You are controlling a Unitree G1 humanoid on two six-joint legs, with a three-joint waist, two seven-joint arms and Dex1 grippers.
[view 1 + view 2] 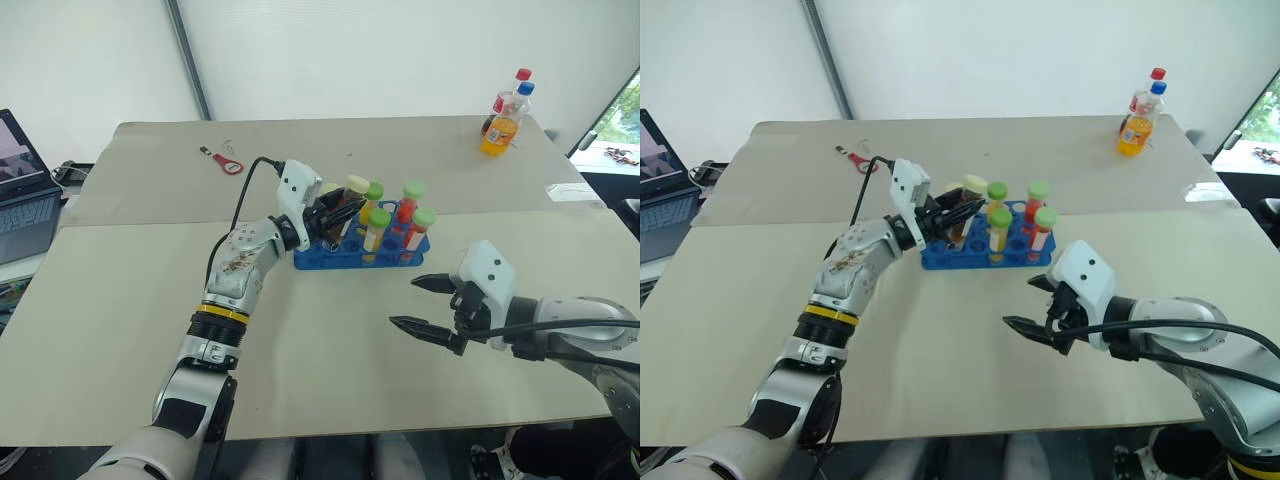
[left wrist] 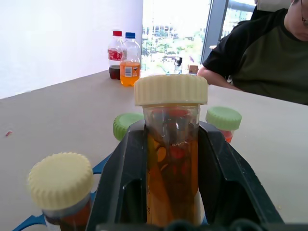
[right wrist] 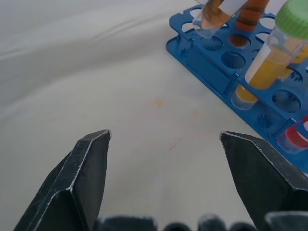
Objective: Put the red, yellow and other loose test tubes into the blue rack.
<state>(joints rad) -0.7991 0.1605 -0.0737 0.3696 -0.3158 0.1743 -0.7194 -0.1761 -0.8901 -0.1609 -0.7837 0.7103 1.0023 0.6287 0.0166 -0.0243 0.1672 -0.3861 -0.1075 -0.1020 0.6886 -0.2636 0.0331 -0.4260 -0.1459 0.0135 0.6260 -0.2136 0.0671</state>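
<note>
— Where is the left gripper [image 1: 335, 212]?

— At the left end of the blue rack [image 1: 362, 248], above its holes. It is clamped on a test tube with a cream cap [image 2: 170, 139] — the left wrist view shows the tube squeezed between the two black fingers [image 2: 124, 183], amber liquid and reddish bits inside.

— Is that tube in the rack?

— Its rounded lower end [image 3: 211, 19] hangs tilted over the end holes in the right wrist view; whether it touches the rack I cannot tell.

— And the rack itself?

— It sits near the middle of the tabletop [image 1: 130, 300], by the seam between the two boards. Several capped tubes stand upright in it: green-capped ones [image 1: 375, 228] with yellow or red contents, and another cream-capped tube [image 2: 61, 185] just beside the held one.

— The right gripper [image 1: 421, 305]?

— Spread wide and holding nothing. It hovers over bare tabletop to the right of the rack and nearer the robot, fingers pointing left, apart from the rack.

— Anything else about?

— Two drink bottles [image 1: 505, 115], one with orange liquid, stand at the far right corner. A red-handled tool [image 1: 224, 160] lies at the far left, an open laptop [image 1: 22, 190] sits off the left edge, and a seated person in a dark shirt [image 2: 262, 53] shows in the left wrist view.
</note>
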